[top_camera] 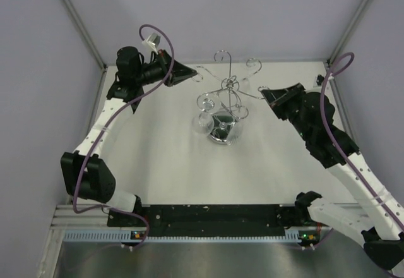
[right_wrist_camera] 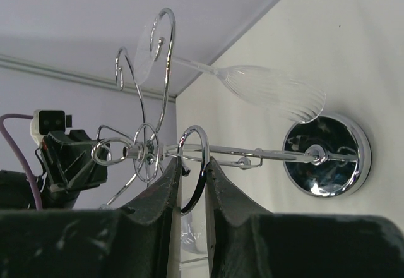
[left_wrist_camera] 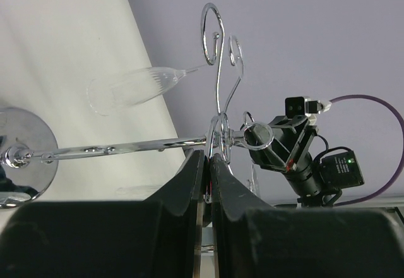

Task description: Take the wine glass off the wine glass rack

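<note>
Glass (left_wrist_camera: 136, 88) hangs upside down from a scroll arm of the rack (top_camera: 225, 104), foot caught in the curl, bowl just beside the rack's post above its mirrored base (right_wrist_camera: 328, 156). Left tool (left_wrist_camera: 207, 164) is at the rack's far-left side, fingers nearly together with a wire arm running between them. Right tool (right_wrist_camera: 192, 167) is at the rack's right side, fingers narrowly spread around a curled wire ring. Rack stands on the white worktop (top_camera: 158, 158).

Even, diffuse light is filling all views; the table (top_camera: 158, 164) is reading bright with faint shadows. Glare is showing on the wine glass rack (top_camera: 224, 110) base. Near jaws are appearing dark and soft at 6 o'clock.
</note>
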Tool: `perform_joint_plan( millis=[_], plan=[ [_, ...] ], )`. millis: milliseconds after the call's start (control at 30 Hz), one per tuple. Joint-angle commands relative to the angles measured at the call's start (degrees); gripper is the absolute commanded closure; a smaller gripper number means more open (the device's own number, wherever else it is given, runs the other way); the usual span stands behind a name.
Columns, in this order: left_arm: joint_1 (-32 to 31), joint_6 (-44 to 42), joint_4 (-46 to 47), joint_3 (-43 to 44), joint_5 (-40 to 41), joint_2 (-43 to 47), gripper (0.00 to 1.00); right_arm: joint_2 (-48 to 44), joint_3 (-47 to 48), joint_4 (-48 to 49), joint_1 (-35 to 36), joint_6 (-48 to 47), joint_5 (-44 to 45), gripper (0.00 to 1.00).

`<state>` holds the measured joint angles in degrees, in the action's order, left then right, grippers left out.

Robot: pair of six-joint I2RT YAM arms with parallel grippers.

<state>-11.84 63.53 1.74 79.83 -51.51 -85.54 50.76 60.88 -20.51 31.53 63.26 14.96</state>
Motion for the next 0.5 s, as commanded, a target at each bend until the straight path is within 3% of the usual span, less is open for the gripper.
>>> perform_joint_plan(
  millis=[0,467],
  plan=[
    [-2.23,1.51,9.07,0.59,-5.19,6.34,1.0,1.0,3.89,7.59,2.75,-2.8,-2.39,1.0],
    [-1.61,-0.77,8.2,-5.39,-3.87,9.16,1.0,1.45,2.58,8.03,3.54,-3.15,-1.52,1.0]
  ],
)
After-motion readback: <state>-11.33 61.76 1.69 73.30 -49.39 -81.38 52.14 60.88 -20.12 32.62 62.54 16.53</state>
